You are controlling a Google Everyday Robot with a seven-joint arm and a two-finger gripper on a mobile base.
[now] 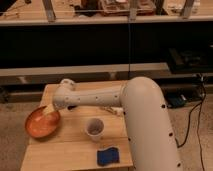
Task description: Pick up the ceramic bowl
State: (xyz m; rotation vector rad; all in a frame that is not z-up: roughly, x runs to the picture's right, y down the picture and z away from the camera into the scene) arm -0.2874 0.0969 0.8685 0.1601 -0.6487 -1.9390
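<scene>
The ceramic bowl is wide, shallow and glossy orange-brown. It sits at the left edge of the wooden table. My gripper is at the end of the white arm that reaches in from the right. It is at the bowl's far right rim, over its inside. Its tip looks yellowish against the bowl.
A small translucent whitish cup stands upright mid-table, right of the bowl. A blue sponge lies near the front edge. A small item lies under the arm. Dark shelving runs behind the table, and cables hang at the right.
</scene>
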